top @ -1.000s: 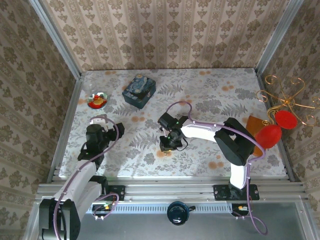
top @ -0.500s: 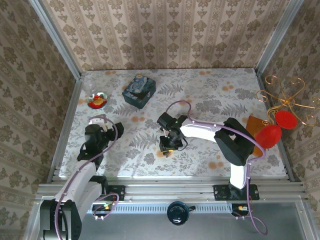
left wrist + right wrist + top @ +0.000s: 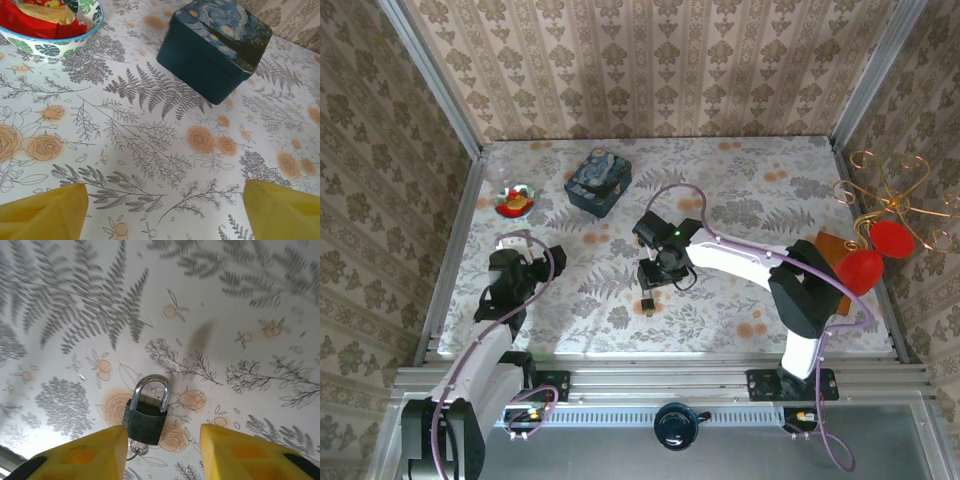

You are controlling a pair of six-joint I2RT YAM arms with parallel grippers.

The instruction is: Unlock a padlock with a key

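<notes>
Right gripper (image 3: 162,442): the jaws stood partly open, with a clear gap between the two yellow fingers (image 3: 85,455), and they gripped nothing. In the top view this gripper (image 3: 656,272) hung above the middle of the table (image 3: 750,215), pointing down.

Padlock (image 3: 145,416): it lay flat on the table, just ahead of the gap and nearer the finger at lower left in the right wrist view, apart from both fingers. The shackle pointed away from the camera. Whether the shackle was latched could not be told. In the top view the padlock (image 3: 646,299) lay just on the near side of the right gripper.

Key (image 3: 136,448): a small metal piece showed at the bottom edge of the padlock body, touching it.

Left gripper (image 3: 165,212): the jaws stood wide open over bare table and held nothing. A blue box (image 3: 216,45) and a bowl (image 3: 37,42) stood farther off, well apart from the fingers (image 3: 45,215)
</notes>
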